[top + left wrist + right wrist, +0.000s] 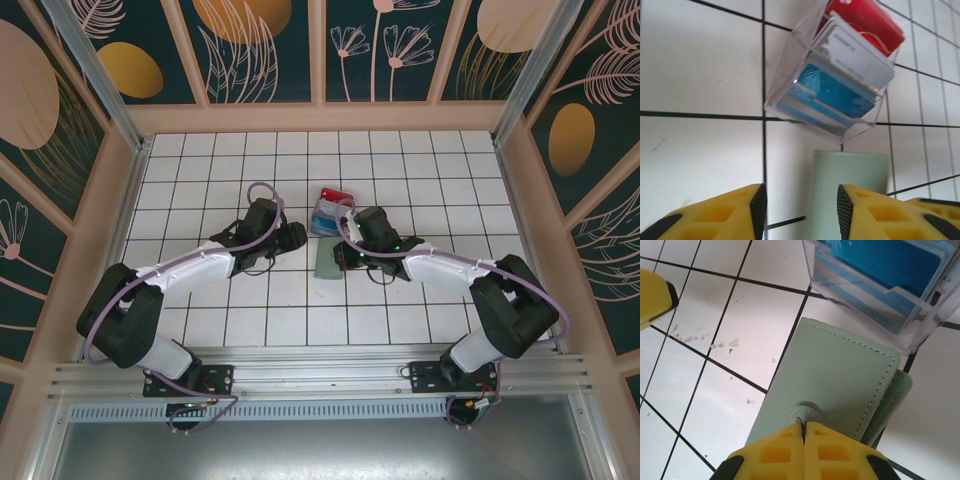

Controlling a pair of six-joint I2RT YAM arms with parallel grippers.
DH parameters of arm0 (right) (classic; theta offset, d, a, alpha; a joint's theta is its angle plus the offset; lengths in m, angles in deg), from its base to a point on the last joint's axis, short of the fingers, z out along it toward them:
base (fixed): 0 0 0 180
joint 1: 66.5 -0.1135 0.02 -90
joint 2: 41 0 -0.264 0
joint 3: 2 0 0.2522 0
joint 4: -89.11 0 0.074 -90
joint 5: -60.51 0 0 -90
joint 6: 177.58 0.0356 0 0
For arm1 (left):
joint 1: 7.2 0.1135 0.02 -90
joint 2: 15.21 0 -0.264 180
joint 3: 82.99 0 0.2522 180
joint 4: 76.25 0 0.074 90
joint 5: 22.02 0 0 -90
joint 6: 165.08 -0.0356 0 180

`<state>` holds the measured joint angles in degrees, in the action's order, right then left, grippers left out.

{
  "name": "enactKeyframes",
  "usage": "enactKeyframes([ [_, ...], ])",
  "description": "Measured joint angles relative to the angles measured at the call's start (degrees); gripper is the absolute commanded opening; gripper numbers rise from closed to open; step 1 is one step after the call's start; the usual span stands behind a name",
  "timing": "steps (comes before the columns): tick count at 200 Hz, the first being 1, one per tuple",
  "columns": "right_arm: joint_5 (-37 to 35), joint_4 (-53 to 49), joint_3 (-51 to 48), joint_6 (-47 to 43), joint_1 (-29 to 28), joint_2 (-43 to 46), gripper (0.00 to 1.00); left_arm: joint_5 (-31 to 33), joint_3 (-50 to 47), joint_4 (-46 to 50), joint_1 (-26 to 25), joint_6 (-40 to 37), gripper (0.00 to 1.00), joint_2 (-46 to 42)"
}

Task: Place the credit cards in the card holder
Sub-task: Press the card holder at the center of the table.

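Flap tab at your right jaws, cards stacked beyond.

Your right gripper (804, 432) has its jaws pressed flat together right at the snap tab (804, 415) of the card holder (835, 370); whether the tab is pinched between them, you cannot tell. The left gripper (800, 200) hangs just to the holder's 9 o'clock, jaws partway apart and holding nothing. The holder lies flat on the tiles, stitched, soft and light. It will likely bend and slide if pulled, so lift the flap by that tab and pin the body. At its 12 o'clock, touching its far corner, stands the clear tray (782, 75) with the credit cards (835, 92) on edge, blue, pale and red. They look thin, stiff and slick, so take each by its top edge. The white tiled table (200, 170) gives little friction. Wood-framed leaf-patterned wall panels (260, 50) close three sides.
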<state>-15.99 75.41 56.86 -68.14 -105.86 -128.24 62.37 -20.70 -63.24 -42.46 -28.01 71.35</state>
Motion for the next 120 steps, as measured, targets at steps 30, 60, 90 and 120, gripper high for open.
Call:
enactKeyframes([
  [30, -0.39, 1.40, -0.76, 0.42, -1.16, -2.36, 0.00, -3.10, -1.57, -3.72, -1.09, 2.01, 0.36, 2.75],
  [60, 0.09, 3.37, -2.40, 1.53, -1.14, -2.95, 0.00, -5.16, -2.64, -5.25, -3.13, 3.21, 0.29, 8.15],
  [90, 3.52, 8.00, -5.20, 3.76, -0.20, -2.95, 0.00, -6.16, -2.93, -5.73, -4.35, 3.23, 0.29, 11.98],
  [120, 8.11, 13.22, -8.26, 7.21, 2.27, -3.08, 0.00, -6.34, -2.21, -6.78, -5.11, 3.21, 0.29, 14.08],
])
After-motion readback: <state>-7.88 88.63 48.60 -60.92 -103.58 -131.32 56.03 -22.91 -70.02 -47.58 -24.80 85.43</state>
